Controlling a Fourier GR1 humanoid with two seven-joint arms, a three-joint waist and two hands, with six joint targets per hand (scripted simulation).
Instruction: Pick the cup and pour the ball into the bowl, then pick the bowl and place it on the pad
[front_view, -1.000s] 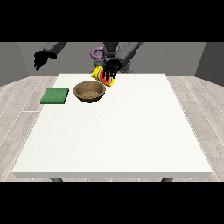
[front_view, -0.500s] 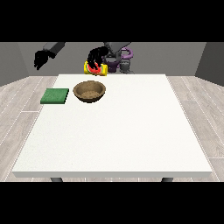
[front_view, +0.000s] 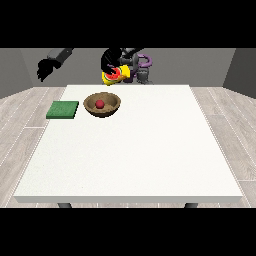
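A brown wooden bowl (front_view: 102, 105) sits on the white table (front_view: 130, 150) near its far left part, with a red ball (front_view: 100, 104) lying inside it. Just above and behind the bowl, a yellow cup (front_view: 116, 75) with a red print on its outside is tipped on its side, its printed side facing the camera. The black hand at the view's right (front_view: 111, 64) is curled round that cup. The hand at the view's left (front_view: 46, 69) hangs in the air beyond the table's left far corner, holding nothing. A green pad (front_view: 63, 109) lies flat to the left of the bowl.
The robot's torso (front_view: 140, 67) with purple cabling stands behind the table's far edge. The table's middle, right side and near half show bare white surface. Grey wood floor surrounds the table.
The cup has tipped further over the bowl, and the red ball now lies in the bowl, which held nothing before. The hand at the view's left has hardly moved.
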